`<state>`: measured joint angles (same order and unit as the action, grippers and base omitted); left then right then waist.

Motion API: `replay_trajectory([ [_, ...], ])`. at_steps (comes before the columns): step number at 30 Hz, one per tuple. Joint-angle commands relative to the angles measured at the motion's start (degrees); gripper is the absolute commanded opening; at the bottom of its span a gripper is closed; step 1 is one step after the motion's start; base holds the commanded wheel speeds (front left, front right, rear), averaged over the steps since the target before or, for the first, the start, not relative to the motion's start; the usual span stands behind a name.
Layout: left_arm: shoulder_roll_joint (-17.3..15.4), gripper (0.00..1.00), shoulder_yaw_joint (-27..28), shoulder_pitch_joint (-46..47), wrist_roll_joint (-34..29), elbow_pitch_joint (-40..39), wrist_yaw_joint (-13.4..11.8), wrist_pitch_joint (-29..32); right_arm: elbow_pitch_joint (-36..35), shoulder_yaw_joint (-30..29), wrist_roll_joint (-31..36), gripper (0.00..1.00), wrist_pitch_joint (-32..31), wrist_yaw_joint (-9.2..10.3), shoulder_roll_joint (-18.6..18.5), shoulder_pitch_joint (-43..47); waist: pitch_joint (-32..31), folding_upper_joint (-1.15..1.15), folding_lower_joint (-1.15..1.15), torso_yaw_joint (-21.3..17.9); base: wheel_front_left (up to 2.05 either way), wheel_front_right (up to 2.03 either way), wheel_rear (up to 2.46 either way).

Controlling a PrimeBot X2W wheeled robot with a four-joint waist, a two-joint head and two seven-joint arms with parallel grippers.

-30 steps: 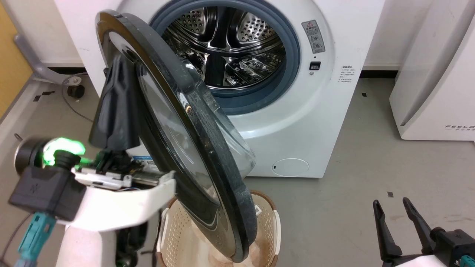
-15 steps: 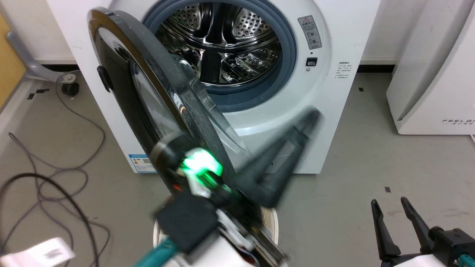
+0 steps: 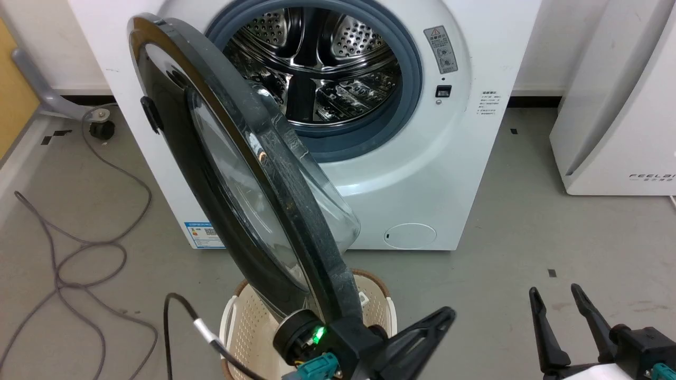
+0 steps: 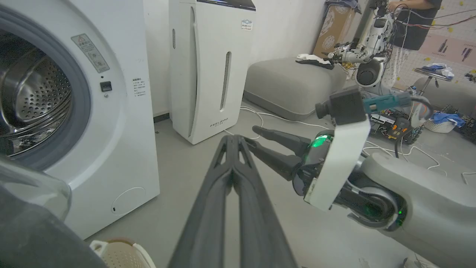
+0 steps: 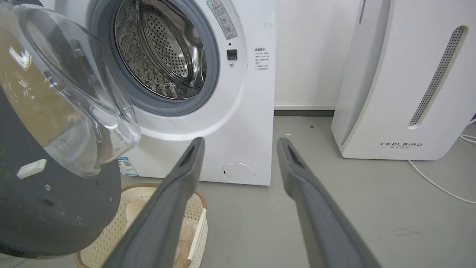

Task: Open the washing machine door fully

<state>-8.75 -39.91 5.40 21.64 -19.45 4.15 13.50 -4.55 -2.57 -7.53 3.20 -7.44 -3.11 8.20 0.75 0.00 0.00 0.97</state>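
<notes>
Two dark two-fingered grippers are mine, one on each arm. On the left gripper the two long fingers are pressed together along their length with nothing between them. They point out over the bare grey floor toward my other arm. In the head view its wrist sits low, just beside the bottom rim of the door, and I cannot tell if they touch. My right gripper rests at the lower right with a clear gap between its two fingers, and it holds nothing.

One large round glossy black washing machine door, with its single bulging clear glass bowl, stands swung out from the drum opening. It is attached on the left side of the front and turned nearly edge-on to my head camera. Its lowest part hangs over one cream perforated plastic laundry basket with a brown rim.

One white boxy front-loading washing machine stands behind, showing its perforated steel drum, one grey rubber ring, one blue label and one round cap. To its right stands one tall white appliance lettered FEELBIRD. One grey cable loops on the floor at left.
</notes>
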Motion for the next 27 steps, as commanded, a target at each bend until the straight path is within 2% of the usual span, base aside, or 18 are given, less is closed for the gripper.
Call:
replay_trajectory([
  [1,-0.3,0.0,0.2,-0.3,-0.3,0.3,-0.2,-0.3,0.0,0.0,0.0,1.0,0.3,-0.05,0.2,0.0,0.1,0.0,0.0,0.0,0.0,0.0,0.0],
  [5,0.2,0.0,1.7,0.8,-1.1,5.3,-1.4,-2.0,0.2,0.1,-0.1,1.0,0.3,-0.05,0.2,-0.2,0.1,0.0,0.0,0.2,0.0,0.0,0.0],
  [7,1.9,0.0,3.5,3.0,-1.0,9.7,-2.6,-4.4,0.4,0.2,-0.2,1.0,0.4,-0.05,0.2,-0.4,0.2,0.0,0.0,0.0,0.0,0.0,0.0],
  [14,3.1,0.0,5.1,6.5,-1.7,14.5,-4.1,-7.2,0.8,0.5,-0.4,1.0,0.6,-0.05,0.2,-0.5,0.6,0.0,0.0,-0.5,0.0,0.0,0.0],
  [27,2.2,0.0,6.8,1.5,-0.5,13.4,-8.0,-8.1,1.9,0.8,-0.9,1.0,0.8,-0.05,0.2,-0.6,0.6,0.0,0.0,-0.3,0.0,0.0,0.0],
])
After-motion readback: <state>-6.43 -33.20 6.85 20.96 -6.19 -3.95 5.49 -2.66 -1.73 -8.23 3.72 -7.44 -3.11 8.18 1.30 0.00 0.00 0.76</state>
